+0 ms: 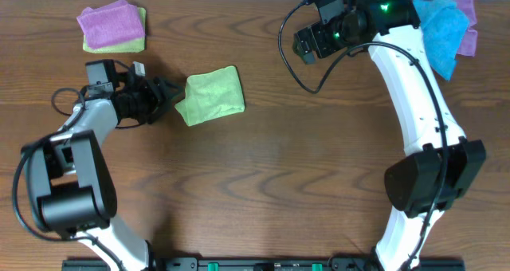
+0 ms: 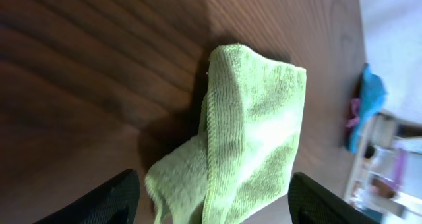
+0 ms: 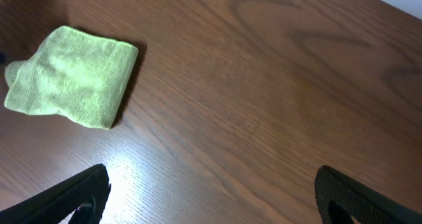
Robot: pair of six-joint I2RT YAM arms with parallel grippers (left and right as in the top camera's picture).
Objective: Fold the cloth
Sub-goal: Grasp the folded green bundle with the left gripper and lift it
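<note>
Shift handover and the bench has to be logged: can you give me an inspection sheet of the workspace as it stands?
Surface: brown wood table, no spills seen.
Job's things: lime cloth lies folded, one loose corner toward the left gripper.
Clutter: purple cloth on a yellow-green cloth, far left; blue cloth, far right.
Grippers: left gripper open, fingers either side of the lime cloth's corner, not gripping; right gripper open, empty, over the table.
Cables: black cable loops off the right arm, apart from the lime cloth.
Surroundings: blurred shelving past the table edge.
</note>
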